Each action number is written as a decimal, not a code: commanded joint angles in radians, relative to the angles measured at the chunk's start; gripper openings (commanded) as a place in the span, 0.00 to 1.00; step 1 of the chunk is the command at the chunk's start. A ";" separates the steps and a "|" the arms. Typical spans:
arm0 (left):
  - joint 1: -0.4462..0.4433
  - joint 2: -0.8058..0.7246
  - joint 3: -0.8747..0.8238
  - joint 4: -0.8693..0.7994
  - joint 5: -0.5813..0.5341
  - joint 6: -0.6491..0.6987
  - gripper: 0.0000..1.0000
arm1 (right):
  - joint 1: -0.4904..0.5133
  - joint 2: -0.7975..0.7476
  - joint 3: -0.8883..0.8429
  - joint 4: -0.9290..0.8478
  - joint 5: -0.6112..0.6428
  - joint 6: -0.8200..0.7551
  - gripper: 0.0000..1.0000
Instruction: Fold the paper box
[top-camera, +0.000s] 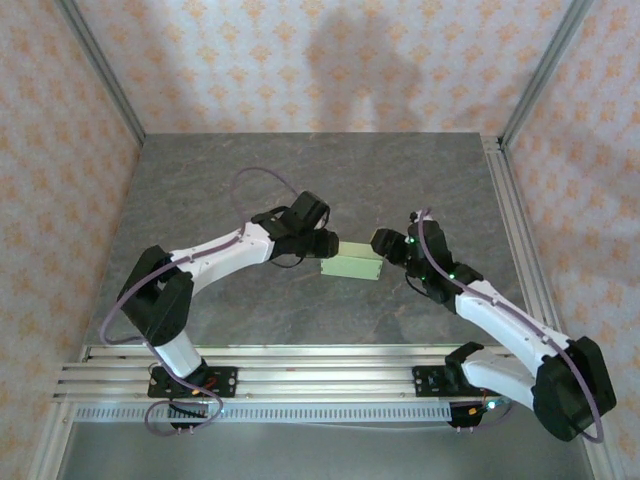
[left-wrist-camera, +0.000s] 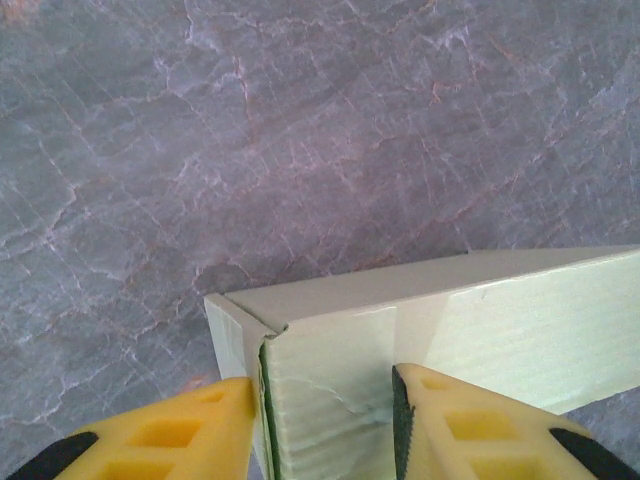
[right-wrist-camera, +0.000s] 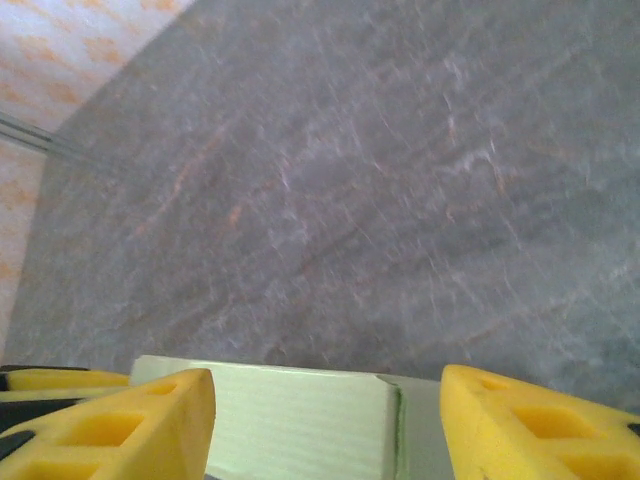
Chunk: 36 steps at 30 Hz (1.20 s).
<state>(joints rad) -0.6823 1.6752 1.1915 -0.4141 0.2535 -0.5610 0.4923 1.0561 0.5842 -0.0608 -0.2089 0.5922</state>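
The paper box, pale yellow-green card, is held up above the table between my two grippers. My left gripper is at the box's left end. In the left wrist view its yellow fingers press on either side of that end, shut on the paper box, where a side flap stands slightly ajar at the corner. My right gripper is at the box's right end. In the right wrist view the right gripper stands open, its fingers wide apart, with the box low between them.
The grey stone-patterned table stretches behind and around the box. Aluminium rails run along the near edge at the arm bases, and a frame rail borders the right side. Patterned walls enclose the back and sides.
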 joint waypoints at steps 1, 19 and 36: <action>-0.007 0.030 -0.059 -0.059 -0.028 -0.015 0.38 | 0.002 0.036 -0.014 -0.027 -0.064 0.054 0.61; -0.006 0.029 -0.063 -0.037 -0.020 0.013 0.18 | -0.016 0.054 -0.072 0.079 -0.116 0.051 0.41; 0.008 0.022 -0.074 -0.018 -0.001 0.013 0.16 | -0.035 0.060 -0.056 0.030 -0.085 0.022 0.00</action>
<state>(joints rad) -0.6720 1.6623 1.1488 -0.3332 0.2512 -0.5594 0.4515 1.1179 0.5072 0.0471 -0.2935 0.6437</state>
